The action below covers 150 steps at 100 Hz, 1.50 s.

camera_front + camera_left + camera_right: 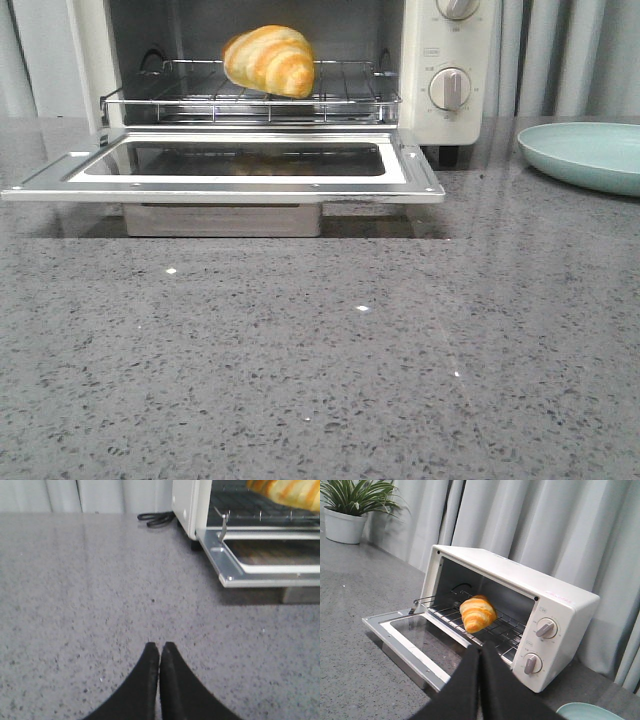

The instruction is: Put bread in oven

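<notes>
**Bread on the rack, both grippers closed and clear**

From my station I see the grey speckled countertop [320,360] filling most of the front view, with the cream-white toaster oven [450,60] at its far edge. Its glass-windowed door [230,165] is dropped flat, level with the counter, and the wire rack [250,100] sits drawn partly forward over it. Grey curtains [545,530] hang behind, and a potted plant [350,507] stands on the counter off beyond the oven's far side.

The bread [270,60] — a glossy golden-brown roll with paler stripes — rests on the rack inside the open oven, touching nothing else that I can make out. A pale green plate [590,155] lies on the counter just to the oven's right, bare as far as it shows.

My right gripper [480,650] has its black fingers pressed together, holding nothing; it hangs in front of the oven on the knob side, apart from the bread. My left gripper [160,647] is likewise pinched together on nothing, low over bare counter, to the left of the door and well apart from the bread. A black cord [155,519] lies by the oven's left rear corner.
</notes>
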Tool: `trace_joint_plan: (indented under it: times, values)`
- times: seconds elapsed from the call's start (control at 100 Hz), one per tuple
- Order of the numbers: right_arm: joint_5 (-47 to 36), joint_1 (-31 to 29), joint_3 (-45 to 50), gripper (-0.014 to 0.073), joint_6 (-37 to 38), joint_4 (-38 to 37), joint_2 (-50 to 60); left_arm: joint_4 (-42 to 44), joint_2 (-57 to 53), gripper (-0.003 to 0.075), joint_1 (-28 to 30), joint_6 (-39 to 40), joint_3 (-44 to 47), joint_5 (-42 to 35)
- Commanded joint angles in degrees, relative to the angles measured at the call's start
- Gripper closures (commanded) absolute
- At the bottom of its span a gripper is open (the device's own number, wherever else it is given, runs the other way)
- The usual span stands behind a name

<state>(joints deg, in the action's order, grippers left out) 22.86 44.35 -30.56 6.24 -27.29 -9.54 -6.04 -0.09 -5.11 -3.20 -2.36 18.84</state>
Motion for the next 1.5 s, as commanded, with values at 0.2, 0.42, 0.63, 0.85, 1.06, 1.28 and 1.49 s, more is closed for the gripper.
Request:
trace_joint_plan:
  times: [0.2,0.42,0.63,0.85,1.06,1.28,1.49]
  values:
    - [-4.15,-0.09,-1.43,0.0641,0.05,-1.21,-0.67,-0.50,-1.51,0.0741,0.28,0.86,3.76,-3.68]
    - [-4.15,-0.09,-1.43,0.0641,0.05,-1.21,-0.67,-0.50,-1.51,0.0741,0.28,0.86,3.66,-5.87]
    - [-4.15,-0.09,-1.43,0.0641,0.05,-1.21,-0.67,-0.50,-1.51,0.0741,0.28,0.86,3.66,-5.87]
    - [-4.15,-0.09,-1.43,0.0641,0.05,-1.21,-0.67,-0.50,-1.51,0.0741,0.28,0.86,3.66,-5.87]
    - [-1.36,-0.09,-1.20,0.0641,0.05,-1.46,-0.67,-0.50,-1.51,0.0741,0.28,0.86,3.66,-5.87]
    - [10.42,-0.48,-0.71,0.0641,0.16,-2.19,-0.67,-0.50,-1.51,0.0741,0.28,0.86,3.66,-5.87]
    - [2.60,-13.47,8.05,0.0641,6.67,0.81,-0.67,-0.50,-1.51,0.0741,0.28,0.86,3.66,-5.87]
